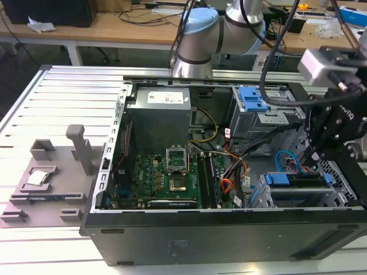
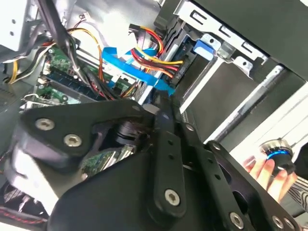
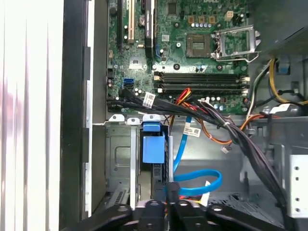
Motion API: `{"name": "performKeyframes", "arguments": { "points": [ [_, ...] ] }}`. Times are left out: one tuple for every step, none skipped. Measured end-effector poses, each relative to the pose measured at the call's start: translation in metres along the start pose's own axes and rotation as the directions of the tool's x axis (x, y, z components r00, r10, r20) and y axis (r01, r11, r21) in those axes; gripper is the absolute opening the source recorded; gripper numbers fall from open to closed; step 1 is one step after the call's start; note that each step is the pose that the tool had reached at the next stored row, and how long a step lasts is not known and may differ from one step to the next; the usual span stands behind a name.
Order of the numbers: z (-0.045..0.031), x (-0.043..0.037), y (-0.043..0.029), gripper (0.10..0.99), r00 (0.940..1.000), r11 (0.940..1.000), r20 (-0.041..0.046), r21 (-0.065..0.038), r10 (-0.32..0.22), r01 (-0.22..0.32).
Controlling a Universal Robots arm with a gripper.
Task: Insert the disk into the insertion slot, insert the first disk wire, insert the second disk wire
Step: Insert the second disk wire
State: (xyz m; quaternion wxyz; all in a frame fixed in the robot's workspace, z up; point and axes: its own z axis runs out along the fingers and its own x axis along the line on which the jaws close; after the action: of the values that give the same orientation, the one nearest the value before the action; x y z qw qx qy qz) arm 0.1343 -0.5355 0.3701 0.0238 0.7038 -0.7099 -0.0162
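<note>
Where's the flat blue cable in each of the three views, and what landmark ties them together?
Exterior view: the blue cable curls just above the drive cage, toward the exterior view's right.
Second wrist view: the cable is crossed by the red and yellow wires.
First wrist view: it loops beside the blue plastic tab.
Shared landmark: the green motherboard.

One open computer case (image 1: 229, 235), one motherboard (image 1: 157, 180) (green), one grey fixture tray (image 1: 51, 183), one disk (image 1: 298, 179)
</note>
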Motion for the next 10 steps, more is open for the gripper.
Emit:
{"name": "performKeyframes", "arguments": {
  "points": [
    [-0.004, -0.0003, 0.0002, 0.106, 1.0, 1.0, 0.0002, 0.0, 0.0, 0.0],
    [-0.0104, -0.0007, 0.0006, 0.106, 1.0, 1.0, -0.0001, 0.0, 0.0, 0.0],
    [-0.0147, -0.0008, 0.0008, 0.106, 1.0, 1.0, 0.0, 0.0, 0.0, 0.0],
    [-0.0194, -0.0007, 0.0011, 0.106, 1.0, 1.0, -0.0001, 0.0, 0.0, 0.0],
    [-0.0222, -0.0007, 0.0012, 0.106, 1.0, 1.0, 0.0, 0.0, 0.0, 0.0],
    [-0.0229, -0.0007, 0.0013, 0.106, 1.0, 1.0, 0.0001, 0.0, 0.0, 0.0],
    [-0.0232, -0.0006, 0.0013, 0.106, 1.0, 1.0, 0.0003, 0.0, 0.0, 0.0],
    [-0.0233, -0.0007, 0.0013, 0.106, 1.0, 1.0, 0.0003, 0.0, 0.0, 0.0],
    [-0.0234, -0.0007, 0.0013, 0.106, 1.0, 1.0, 0.0002, 0.0, 0.0, 0.0],
    [-0.0236, -0.0007, 0.0013, 0.106, 1.0, 1.0, 0.0, 0.0, 0.0, 0.0]
  ]
}}
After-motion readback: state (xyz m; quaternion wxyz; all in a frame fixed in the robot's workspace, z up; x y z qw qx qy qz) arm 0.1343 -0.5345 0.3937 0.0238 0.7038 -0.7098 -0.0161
